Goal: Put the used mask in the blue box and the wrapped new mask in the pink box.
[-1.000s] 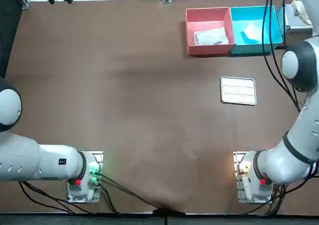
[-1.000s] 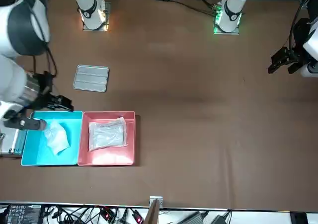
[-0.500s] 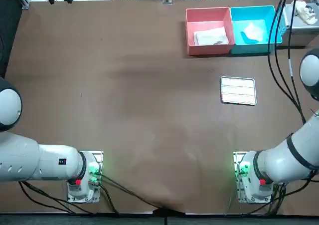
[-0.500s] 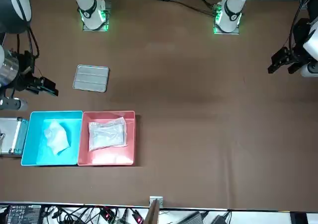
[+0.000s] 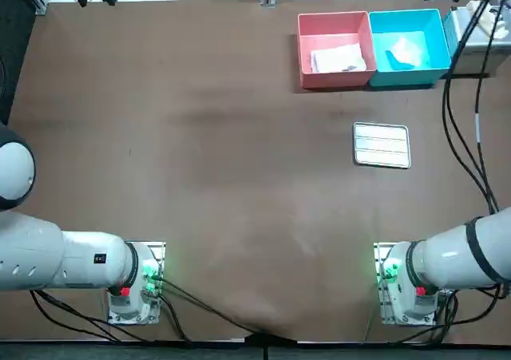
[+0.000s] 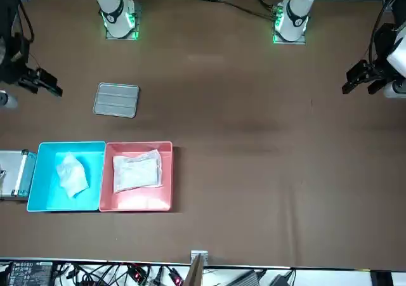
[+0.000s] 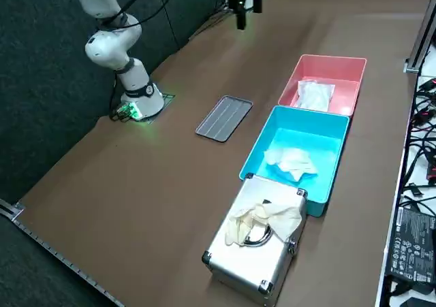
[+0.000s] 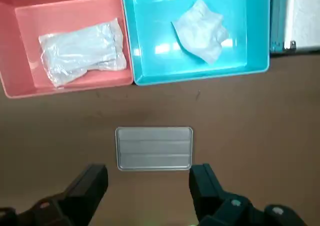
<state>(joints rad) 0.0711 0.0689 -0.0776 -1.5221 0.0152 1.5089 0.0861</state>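
We see the right gripper [image 8: 149, 178] raised above the table [image 5: 200, 136], on the robot's right side of it. Its fingers [image 8: 95, 183] stand wide apart and hold nothing; the wrist view shows only bare table between them.

The used mask [image 8: 200, 30] lies crumpled inside the blue box [image 5: 403, 77], roughly in the middle of its floor. The new mask [image 8: 82, 50], in its clear wrapper, lies flat in the pink box [image 5: 335, 79] at a slight slant. Neither mask touches the gripper.

The two boxes sit side by side with their walls touching, near the far edge of the table, the pink one on the robot's left of the blue one.

A flat grey ribbed tray [image 5: 382, 145] lies on the table nearer the robot than the boxes and apart from them. In the wrist view it sits just beyond the fingertips, between the gripper and the boxes.

A metal case [image 7: 252, 259] stands just beside the blue box on the robot's right; we cannot tell whether they touch. A pair of pale gloves [image 7: 262, 218] is draped over its lid, by the handle.
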